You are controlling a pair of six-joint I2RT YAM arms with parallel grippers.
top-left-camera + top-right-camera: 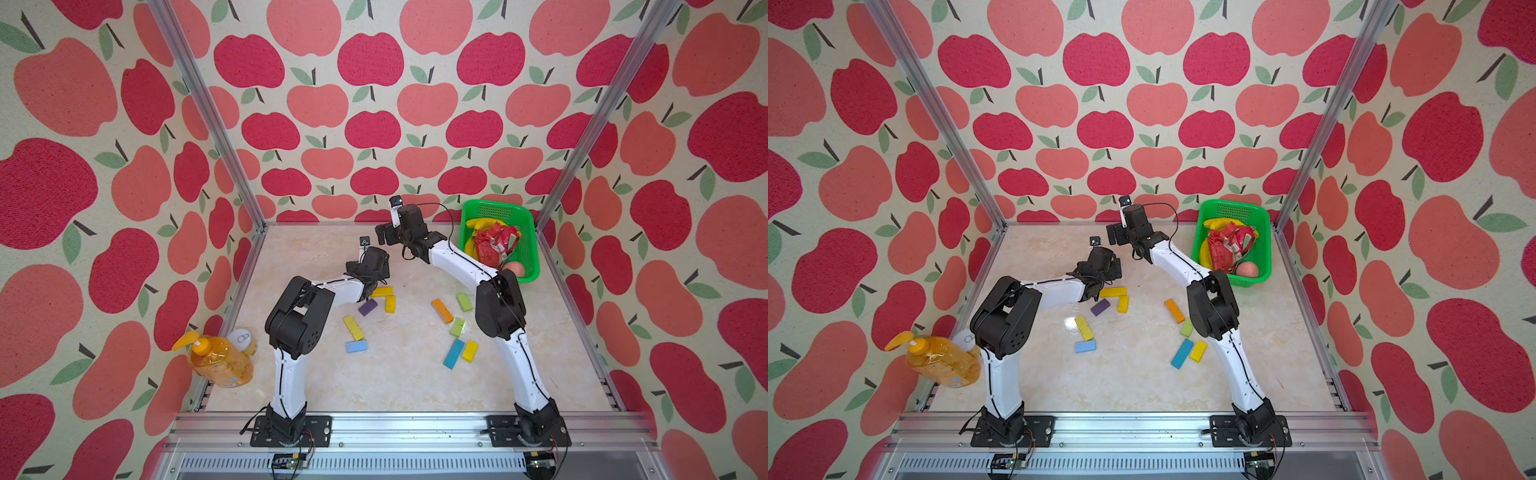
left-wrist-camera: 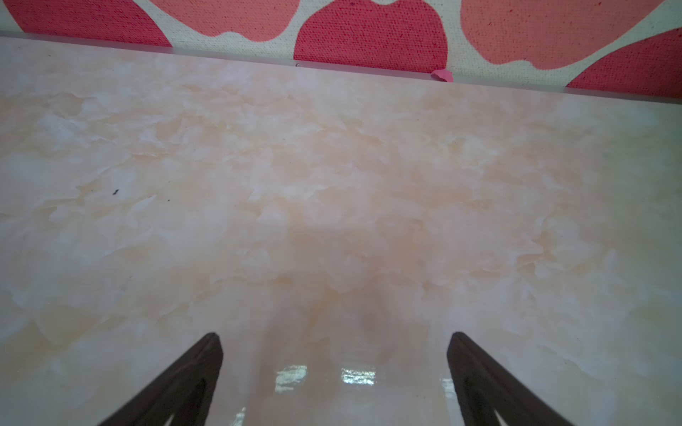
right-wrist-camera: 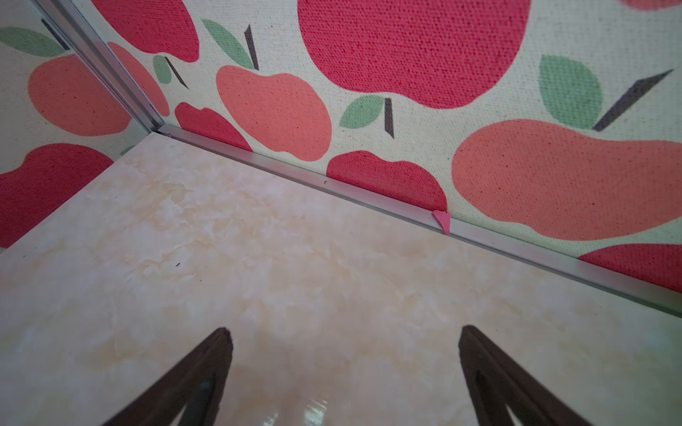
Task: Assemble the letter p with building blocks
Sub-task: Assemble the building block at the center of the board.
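Left wrist view showed the left hand [image 2: 334, 333] w/ both dark fingers spread wide and nothing btwn them, only bare marble-look tabletop [image 2: 332, 184] ahead. Right wrist view gave the same for the right hand [image 3: 345, 327]: fully open, empty, aimed toward the far edge nr the apple-print wall.

In both top views the building blocks [image 1: 1084, 328] lay loose in two groups, none gripped. By the left arm: a yellow block [image 1: 382, 291] w/ a short yellow block [image 1: 390, 304] at its end in an L (touching or just apart, couldn't tell), a purple block [image 1: 368, 307] just beside, then a long yellow block [image 1: 353, 327] and a light blue block [image 1: 356, 346]. By the right arm: an orange block [image 1: 442, 311], a light green block [image 1: 464, 302], a second light green block [image 1: 457, 327], and a blue block [image 1: 454, 353] alongside a small yellow block [image 1: 470, 350].

Judging by that, the letter p wasn't begun yet, so this was the opening reach. Next move prob. called for each hand to drop back over its group, turn the wrist to match a long block's angle, close across its narrow width, and not nudge the neighbours.
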